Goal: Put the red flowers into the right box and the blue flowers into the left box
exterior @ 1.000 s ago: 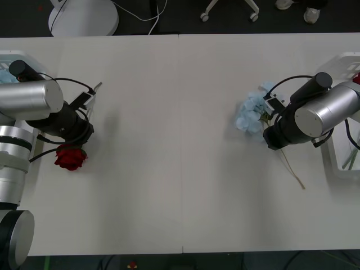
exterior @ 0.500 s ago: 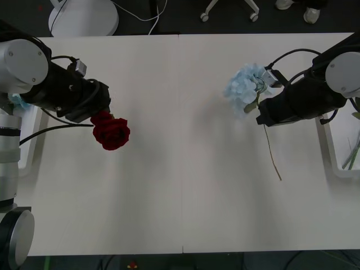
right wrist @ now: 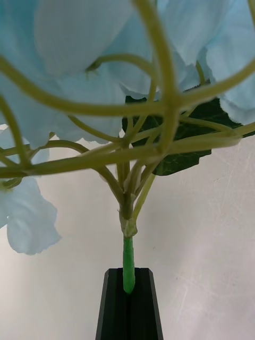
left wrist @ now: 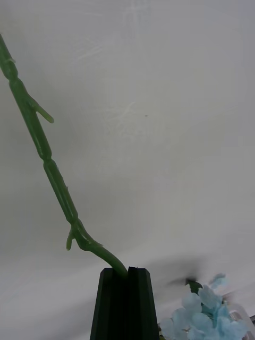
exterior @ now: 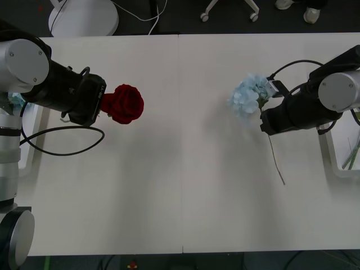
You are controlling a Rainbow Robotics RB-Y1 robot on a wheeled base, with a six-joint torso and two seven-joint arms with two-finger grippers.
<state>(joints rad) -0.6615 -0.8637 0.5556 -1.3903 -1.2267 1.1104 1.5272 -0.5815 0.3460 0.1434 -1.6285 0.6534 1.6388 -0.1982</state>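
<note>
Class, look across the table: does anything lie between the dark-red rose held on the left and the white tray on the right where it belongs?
Yes: the right gripper, shut on the pale-blue flower cluster, hangs between the dark-red rose and the white tray.

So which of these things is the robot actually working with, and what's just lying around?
In use:
- red rose, held by the left gripper
- blue flower, held by the right gripper
- left box, blue flowers inside
- right box, green stems inside

Just there:
- white table
- round white base and chair wheels behind
</note>
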